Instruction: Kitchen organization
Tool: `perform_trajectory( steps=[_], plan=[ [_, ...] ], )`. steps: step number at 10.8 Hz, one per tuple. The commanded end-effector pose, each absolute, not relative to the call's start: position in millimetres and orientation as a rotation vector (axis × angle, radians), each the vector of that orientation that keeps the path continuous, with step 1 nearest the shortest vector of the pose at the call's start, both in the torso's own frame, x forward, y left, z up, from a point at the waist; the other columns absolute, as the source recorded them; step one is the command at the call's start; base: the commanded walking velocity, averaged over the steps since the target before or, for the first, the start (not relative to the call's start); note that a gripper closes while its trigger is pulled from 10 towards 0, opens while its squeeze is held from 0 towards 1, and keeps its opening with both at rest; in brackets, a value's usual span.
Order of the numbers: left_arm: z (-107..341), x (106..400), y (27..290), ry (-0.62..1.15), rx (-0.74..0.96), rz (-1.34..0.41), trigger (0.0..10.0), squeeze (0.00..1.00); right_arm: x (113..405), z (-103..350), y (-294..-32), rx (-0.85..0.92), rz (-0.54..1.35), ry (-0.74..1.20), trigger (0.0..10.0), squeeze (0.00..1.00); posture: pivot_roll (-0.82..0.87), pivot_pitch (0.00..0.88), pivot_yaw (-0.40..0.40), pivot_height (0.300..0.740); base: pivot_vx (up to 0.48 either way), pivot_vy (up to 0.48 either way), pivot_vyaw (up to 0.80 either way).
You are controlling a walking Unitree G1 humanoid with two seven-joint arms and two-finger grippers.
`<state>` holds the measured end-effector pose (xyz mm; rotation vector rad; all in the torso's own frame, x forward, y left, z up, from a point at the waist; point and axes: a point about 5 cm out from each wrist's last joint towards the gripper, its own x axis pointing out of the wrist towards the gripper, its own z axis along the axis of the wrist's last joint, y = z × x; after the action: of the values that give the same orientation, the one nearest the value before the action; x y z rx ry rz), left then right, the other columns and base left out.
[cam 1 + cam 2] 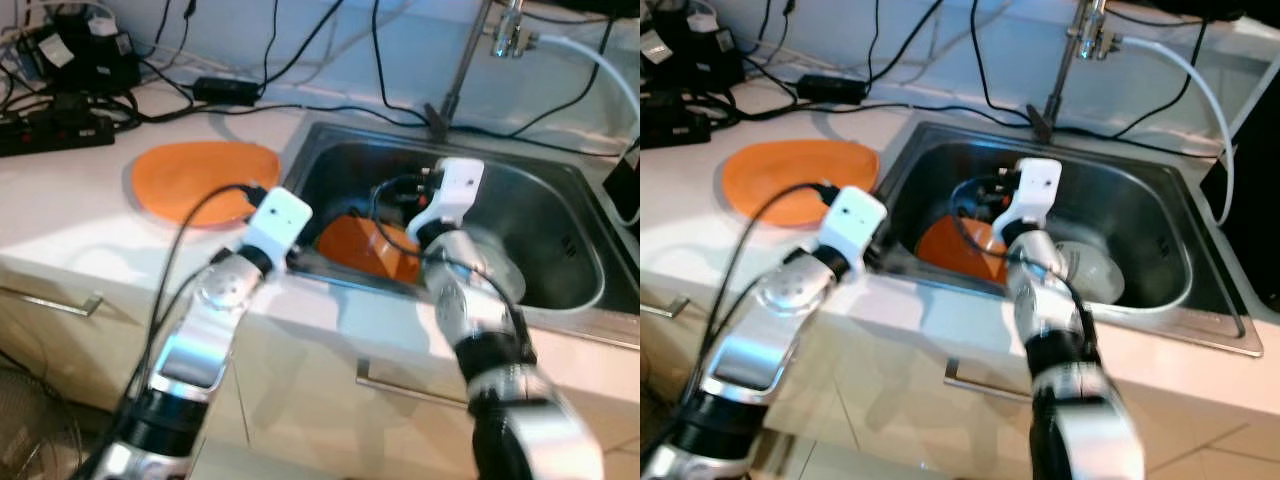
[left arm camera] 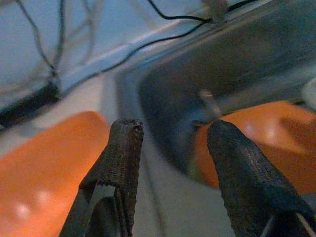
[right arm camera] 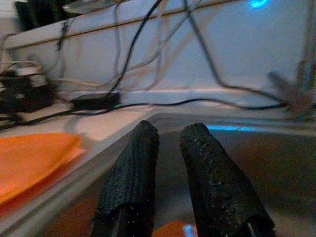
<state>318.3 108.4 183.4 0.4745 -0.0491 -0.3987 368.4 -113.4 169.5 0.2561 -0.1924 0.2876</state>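
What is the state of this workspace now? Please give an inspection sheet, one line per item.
Surface: white counter with a steel sink set in it.
Job's things: orange plate flat on the counter; second orange plate leaning inside the sink; clear bowl in the sink.
Clutter: power strip and black adapter at the back.
Grippers: left gripper open, at the sink's near left rim; right gripper over the sink, fingers close together with a narrow gap, holding nothing.
Cables: many black cables across the back; white hose from the tap.
Surroundings: cabinet handles below.
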Motion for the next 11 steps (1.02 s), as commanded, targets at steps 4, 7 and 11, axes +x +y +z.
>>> perform_trajectory(
  steps=[4,7,11],
  plan=[
    [181,319,118,-0.133,0.609,-0.326,10.0,0.0,337,166,-114,0.252,0.412,-0.21,10.0,0.0,0.22,0.014,-0.064,0.74,0.0,0.0,0.0],
    [175,313,137,-0.143,0.814,-0.297,10.0,0.0,318,157,-112,0.247,0.448,-0.203,10.0,0.0,0.22,0.009,-0.055,0.74,0.0,0.0,0.0],
    [190,301,180,-0.04,1.224,-0.217,10.0,0.0,315,148,-100,0.3,0.447,-0.155,10.0,0.0,0.26,0.014,-0.054,0.74,0.0,0.0,0.0]
  ],
)
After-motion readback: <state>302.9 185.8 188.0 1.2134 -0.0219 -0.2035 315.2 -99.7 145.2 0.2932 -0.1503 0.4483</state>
